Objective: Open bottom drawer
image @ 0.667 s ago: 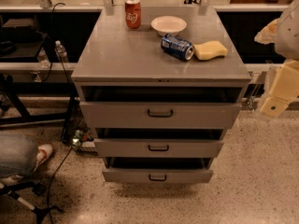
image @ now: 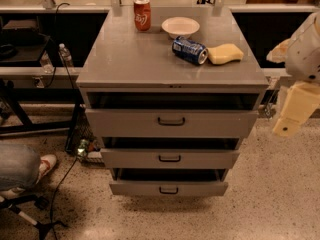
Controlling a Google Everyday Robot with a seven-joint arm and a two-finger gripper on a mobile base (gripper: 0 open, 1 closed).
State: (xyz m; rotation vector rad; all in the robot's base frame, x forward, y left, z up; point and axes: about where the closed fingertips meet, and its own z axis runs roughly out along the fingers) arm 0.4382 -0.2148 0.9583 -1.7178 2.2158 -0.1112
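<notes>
Gripper [image: 294, 109] off bench [image: 150, 59] right front corner, well clear; spread open. Bottom drawer [image: 200, 188] barely ajar below front edge: take centre handle [image: 168, 190], pull straight out.

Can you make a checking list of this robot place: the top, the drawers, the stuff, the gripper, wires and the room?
Surface: grey metal cabinet top, carrying four things.
Job's things: slim grey bottom drawer with small dark handle, slightly out, dark gap above.
Clutter: upright red soda can, white bowl, blue can on its side beside yellow sponge.
Gripper: cream gripper right of cabinet, touching no drawer.
Cables: black cable on floor, left.
Surroundings: speckled floor; jeans leg and shoe, left.
</notes>
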